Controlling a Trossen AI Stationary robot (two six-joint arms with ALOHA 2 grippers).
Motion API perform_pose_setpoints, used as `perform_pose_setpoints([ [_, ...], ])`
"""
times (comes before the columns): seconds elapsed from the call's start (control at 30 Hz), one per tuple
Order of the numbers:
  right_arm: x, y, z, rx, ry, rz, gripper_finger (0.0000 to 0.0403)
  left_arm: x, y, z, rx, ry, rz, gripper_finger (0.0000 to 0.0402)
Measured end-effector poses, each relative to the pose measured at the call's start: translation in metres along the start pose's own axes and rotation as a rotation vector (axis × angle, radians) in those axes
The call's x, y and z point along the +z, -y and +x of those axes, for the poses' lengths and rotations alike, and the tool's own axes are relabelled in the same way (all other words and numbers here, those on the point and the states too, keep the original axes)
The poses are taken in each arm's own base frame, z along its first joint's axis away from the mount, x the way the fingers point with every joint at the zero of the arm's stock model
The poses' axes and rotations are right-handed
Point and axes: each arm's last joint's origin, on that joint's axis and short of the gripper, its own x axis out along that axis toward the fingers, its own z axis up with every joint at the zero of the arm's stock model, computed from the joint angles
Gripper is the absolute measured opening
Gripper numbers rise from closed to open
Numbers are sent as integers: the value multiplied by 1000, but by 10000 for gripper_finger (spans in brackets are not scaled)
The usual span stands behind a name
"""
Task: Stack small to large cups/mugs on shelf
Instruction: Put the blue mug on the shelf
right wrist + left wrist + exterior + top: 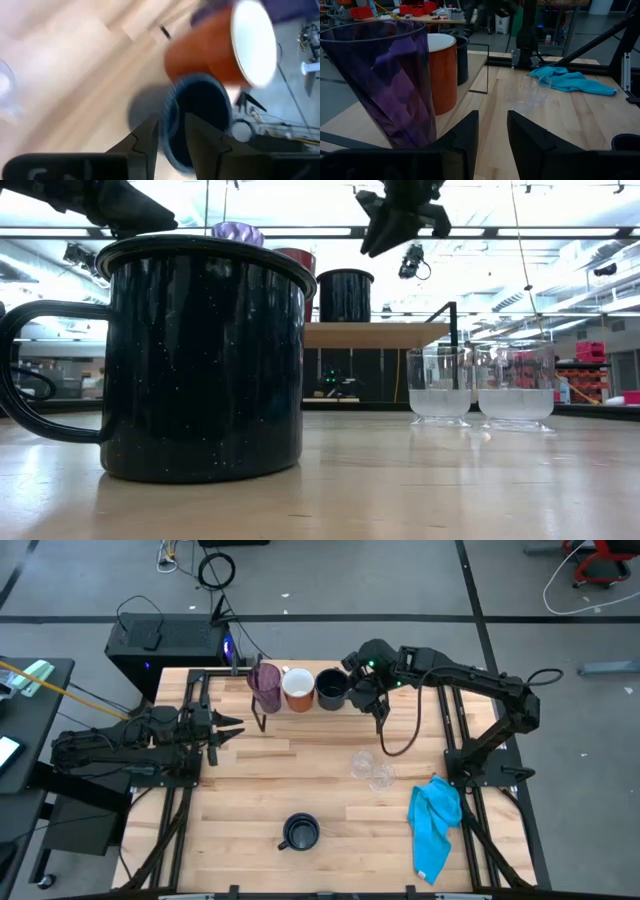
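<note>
On the shelf (370, 335) at the table's far edge stand a purple tumbler (265, 685), a white-and-orange mug (298, 688) and a dark navy mug (332, 690), side by side on their bases. My right gripper (377, 708) hangs open just above and to the right of that navy mug (200, 115), touching nothing. My left gripper (235, 728) is open and empty, level, at the table's left, pointing past the tumbler (395, 80). A second navy mug (300, 832) stands near the front edge. Two small clear glasses (362, 765) (382, 778) stand right of centre.
A bright blue cloth (435, 825) lies crumpled at the table's near right. A black cable (400, 745) loops down from the right arm over the table. Bare wood shows between the shelf and the front navy mug (200, 360).
</note>
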Motion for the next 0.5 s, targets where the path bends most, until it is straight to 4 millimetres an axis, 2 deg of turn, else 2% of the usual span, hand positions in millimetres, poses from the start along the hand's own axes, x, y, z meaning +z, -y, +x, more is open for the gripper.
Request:
perform_pose_setpoints([
  [0.1, 16, -8, 2, 17, 37, 87, 103, 0, 0, 0, 0, 0, 0, 110],
  [0.33, 62, -26, 14, 59, 144, 479, 103, 0, 0, 0, 0, 0, -16, 110],
  [0.5, 85, -42, 17, 64, 139, 546, 103, 1, 0, 0, 0, 10, -25, 110],
])
